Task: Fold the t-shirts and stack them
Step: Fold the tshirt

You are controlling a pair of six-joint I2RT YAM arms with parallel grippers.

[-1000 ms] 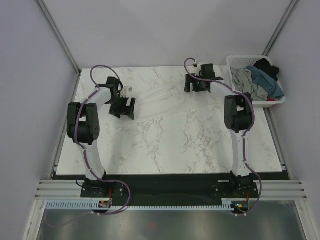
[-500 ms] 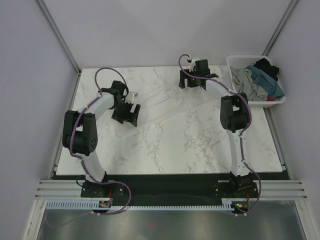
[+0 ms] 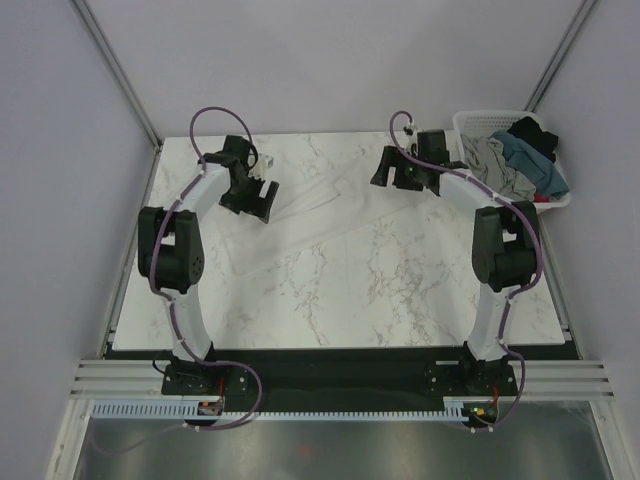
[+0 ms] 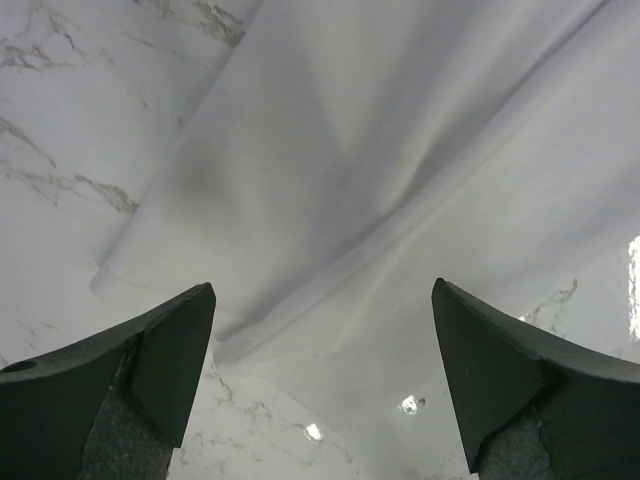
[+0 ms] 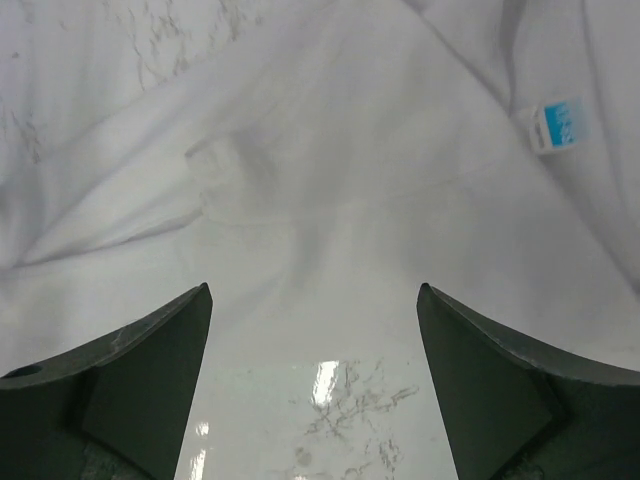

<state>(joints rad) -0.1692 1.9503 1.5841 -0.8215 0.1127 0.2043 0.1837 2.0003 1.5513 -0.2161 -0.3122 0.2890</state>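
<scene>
Lying flat on the marble worktop [image 3: 400,290], the white t-shirt [image 3: 320,205] stretches from 9 toward 1 o'clock. The left end effector [image 4: 320,288] and right end effector [image 5: 314,288] hang over it, both spread wide, gripping nothing. Its blue label [image 5: 558,125] is too blurred to read. At 2 o'clock, the basket [image 3: 468,122] holds a grey t-shirt [image 3: 492,165], teal t-shirt [image 3: 530,160] and black t-shirt [image 3: 532,132].
</scene>
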